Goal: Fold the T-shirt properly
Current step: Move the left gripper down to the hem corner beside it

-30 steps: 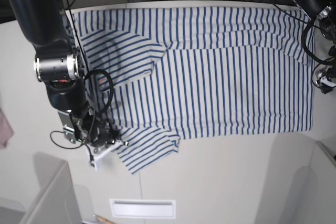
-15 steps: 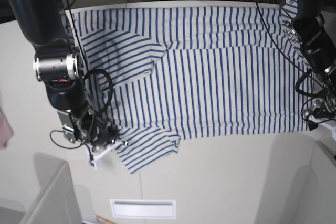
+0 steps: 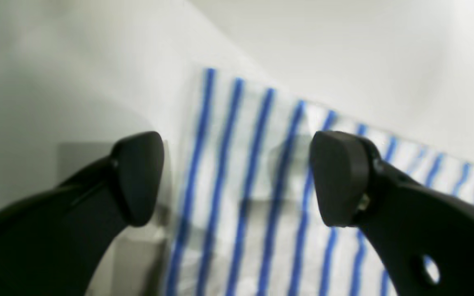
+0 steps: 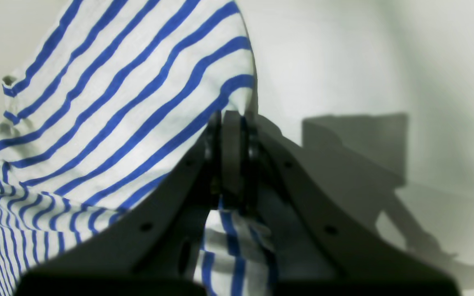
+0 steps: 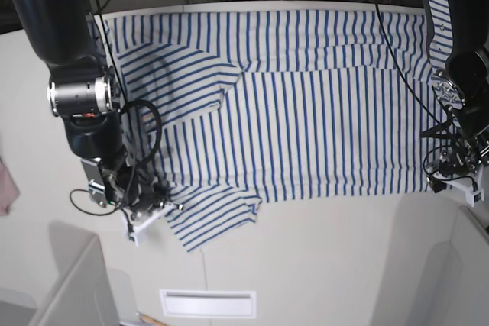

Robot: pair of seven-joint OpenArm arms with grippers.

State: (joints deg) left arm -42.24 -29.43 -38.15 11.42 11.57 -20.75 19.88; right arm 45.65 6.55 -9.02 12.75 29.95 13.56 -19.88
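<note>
Right claw (image 4: pixel 231 162): clenched on the T-shirt (image 5: pixel 306 104). In the right wrist view the two fingers meet flat, with striped cloth pinched between them; a peak of cloth rises above the tips and a bunched fold hangs below. In the base view this claw (image 5: pixel 157 208) sits where the sleeve nearest the camera joins the body, on that view's left, beside a small white part of the arm's end.

Left claw (image 3: pixel 237 179): released, fingers (image 3: pixel 138 176) standing wide apart. One tip is over bare counter (image 3: pixel 76 82), the other over striped cloth; the cloth's edge and corner lie in the gap. Whether the tips touch the cloth cannot be told. In the base view this claw (image 5: pixel 452 169) hangs at the T-shirt's near hem corner, on that view's right.

T-shirt: white with narrow blue stripes, spread flat on the pale counter (image 5: pixel 321 265), body running across the width, far edge along the counter's back. One sleeve is folded over the body at upper left.

Pinkish cloth (image 5: pixel 6 188): at the far left edge, well apart from the T-shirt.
</note>
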